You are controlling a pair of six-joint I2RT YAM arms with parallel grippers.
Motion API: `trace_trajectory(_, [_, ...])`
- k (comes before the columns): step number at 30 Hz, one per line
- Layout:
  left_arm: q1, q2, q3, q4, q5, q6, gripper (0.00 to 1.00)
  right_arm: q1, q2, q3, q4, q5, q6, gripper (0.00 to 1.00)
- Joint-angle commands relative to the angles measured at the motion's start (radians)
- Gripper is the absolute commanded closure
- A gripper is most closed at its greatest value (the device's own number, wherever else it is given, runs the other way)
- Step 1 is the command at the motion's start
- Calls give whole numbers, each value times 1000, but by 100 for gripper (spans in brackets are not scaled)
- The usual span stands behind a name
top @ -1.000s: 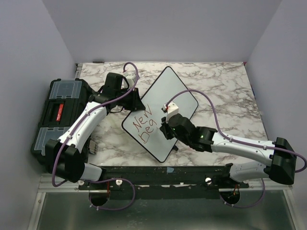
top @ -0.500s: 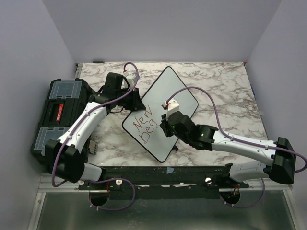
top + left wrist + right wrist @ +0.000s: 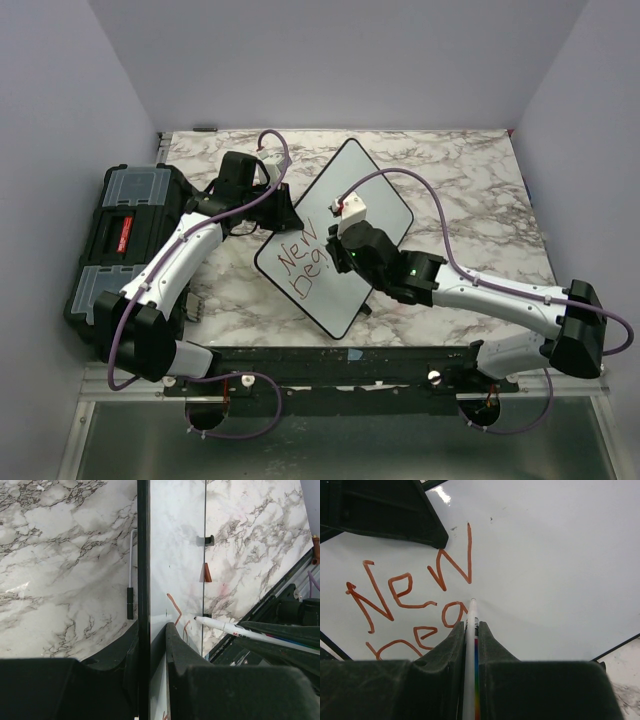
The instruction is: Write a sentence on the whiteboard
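Whiteboard (image 3: 378, 195) sits angled mid-table; the sentence (image 3: 303, 258) reads "New Beg" in red. My right gripper (image 3: 345, 243), jaws pinching the marker (image 3: 470, 630), has shifted far-left over the last sec. Tip is now by the "g", so I judge the next letter is due. Left gripper (image 3: 272, 205) clamps the board's left edge. Bare white lies to the right; toolbox (image 3: 125, 235) is well left.

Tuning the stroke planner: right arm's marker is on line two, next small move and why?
Probably shift the marker just past the g and start the next letter: the sentence reads only "New Beg", the tip sits beside the g, the right gripper holds it, and the left gripper clamps the whiteboard edge.
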Motion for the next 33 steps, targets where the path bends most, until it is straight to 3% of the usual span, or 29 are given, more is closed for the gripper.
trace_trajectory(1, [-24, 13, -23, -57, -144, 138, 100, -5, 26, 3, 23, 35, 0, 99])
trace_trajectory(10, [-24, 12, -23, -57, -143, 137, 100, -15, 54, -29, 37, 27, 12, 99])
trace_trajectory(24, [-24, 13, -21, -57, -144, 138, 100, -15, -34, -178, 28, -2, 81, 99])
trace_trajectory(33, [-25, 12, -24, -57, -146, 138, 100, -15, -41, -130, -3, 17, 64, 99])
